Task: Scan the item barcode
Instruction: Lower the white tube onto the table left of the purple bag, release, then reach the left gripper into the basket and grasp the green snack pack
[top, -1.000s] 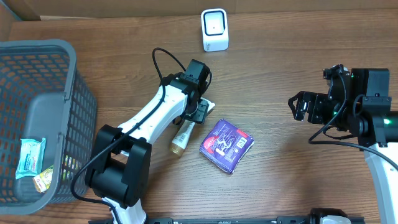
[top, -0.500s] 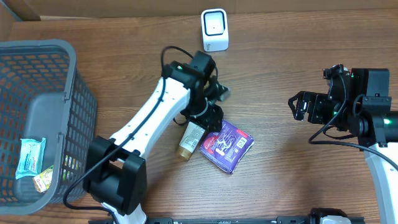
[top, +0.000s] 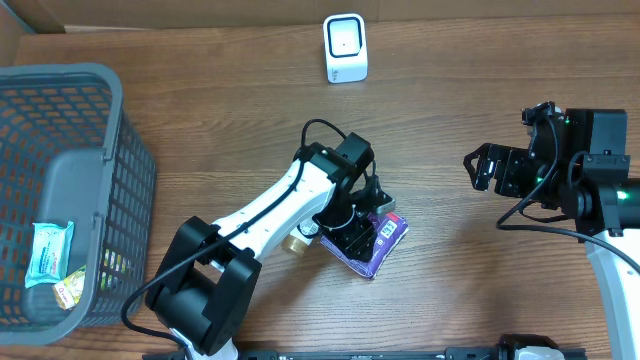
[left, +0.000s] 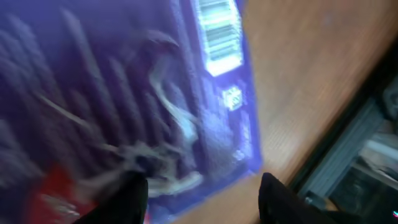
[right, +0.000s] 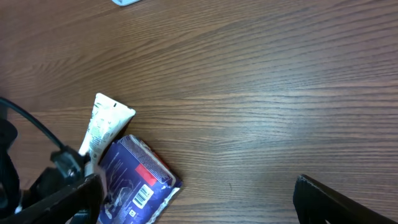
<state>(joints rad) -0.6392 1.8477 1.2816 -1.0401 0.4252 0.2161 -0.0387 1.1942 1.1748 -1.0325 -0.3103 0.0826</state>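
Centre of the table: the left gripper (top: 351, 238) has swung off the cream tube (right: 102, 124) it hung over a second ago and now sits right above the purple packet (top: 386, 231), just right of middle in the overhead view. The tube lies about where it was and is mostly hidden under the arm. The packet looks to have barely moved.

The left fingers (left: 134, 194) stand apart, straddling the packet's lower corner. Motion blur hides whether they touch it, and nothing shows them clamped on it. The right gripper (top: 478, 170) hangs at the right edge, jaws spread wide and holding nothing, as it did before.

The switch suggests the packet is the item to be scanned. The pick-up appears only just begun, and the white scanner (top: 345, 48) sits well apart at the top centre.

The packet's barcode (left: 217, 34) faces up on a white panel near one edge, with a small square code below it and a red patch further along. No brand name or lettering is legible on either item. The grey basket (top: 60, 70) fills the left side.
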